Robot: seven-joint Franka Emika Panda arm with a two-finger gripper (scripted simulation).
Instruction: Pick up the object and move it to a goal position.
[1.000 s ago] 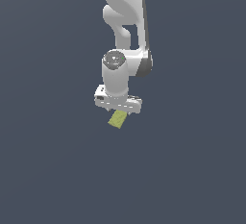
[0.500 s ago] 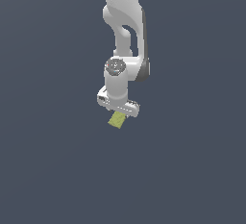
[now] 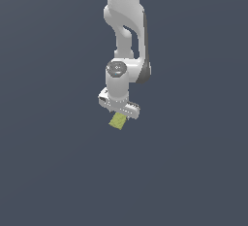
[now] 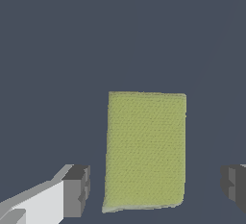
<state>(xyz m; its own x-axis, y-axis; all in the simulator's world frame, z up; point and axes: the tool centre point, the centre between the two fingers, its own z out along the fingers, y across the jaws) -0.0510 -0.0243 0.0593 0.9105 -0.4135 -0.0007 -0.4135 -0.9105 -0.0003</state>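
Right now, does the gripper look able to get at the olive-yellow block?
Probably yes: the gripper is open with the block lying between its fingers, gaps on both sides, nothing else in the way.

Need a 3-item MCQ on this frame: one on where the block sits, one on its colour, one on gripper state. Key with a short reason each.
1. Where is the block relative to the gripper?
A. Between the two fingertips, with gaps on both sides
B. Outside both fingertips, off to one side
C. Stacked on a second block

2. What colour is the block?
A. Red
B. Olive-yellow
C. Blue

3. What state is the gripper in?
A. Shut on the block
B. Open, not touching the block
C. Out of both views

Key:
1 A: the wrist view shows one fingertip on each side of the block, with floor visible between.
2 B: it reads olive-yellow in both the wrist view and the exterior view.
3 B: a clear gap separates each fingertip from the block's edges.
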